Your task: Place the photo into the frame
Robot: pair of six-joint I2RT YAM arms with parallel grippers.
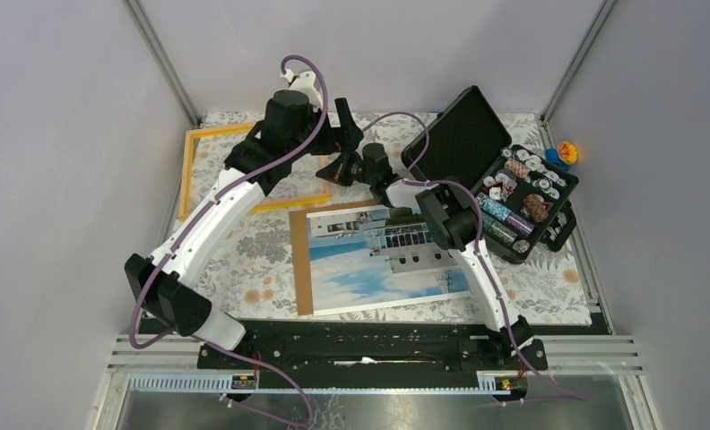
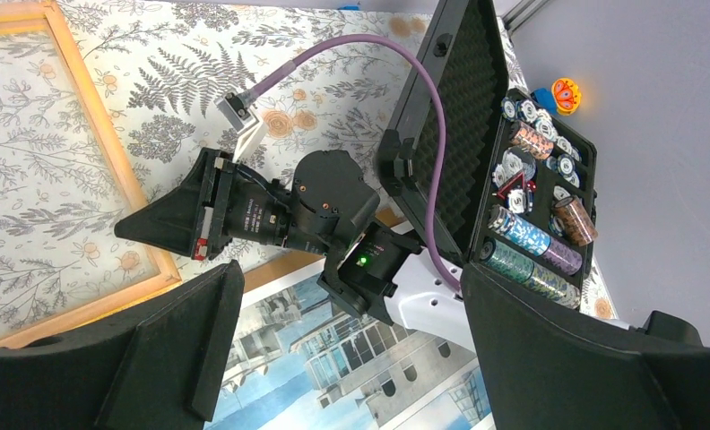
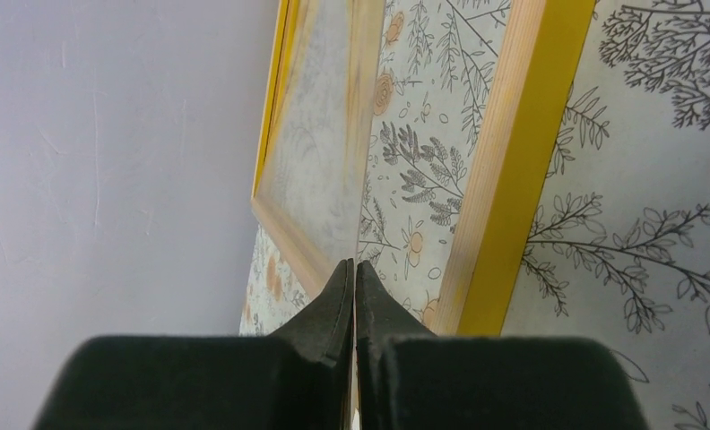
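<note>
In the top view, the photo point(image 1: 374, 269) lies flat on a brown backing board point(image 1: 299, 260), well behind both sets of jaws, towards the arm bases. The frame point(image 1: 188, 170) lies to the left of them. The left gripper point(image 1: 344, 125) is spread wide and holds nothing. The right gripper point(image 1: 333, 168), just beside it, is pressed shut at the frame's near right corner. To the right of the jaws stands an open black case point(image 1: 463, 134), its tray packed with poker chips point(image 1: 522, 193) in rows and stacks.

In the left wrist view, the right gripper is seen between the wide-set fingers, its tip just beside the frame's rail.

In the right wrist view, the tips are closed on nothing, with the yellow rail just to their right. Whether they touch the frame cannot be told.

The frame is probably being nudged or approached, and the photo is not yet loaded. Next, the photo's edge must be pinched off the board and squared over the opening.
</note>
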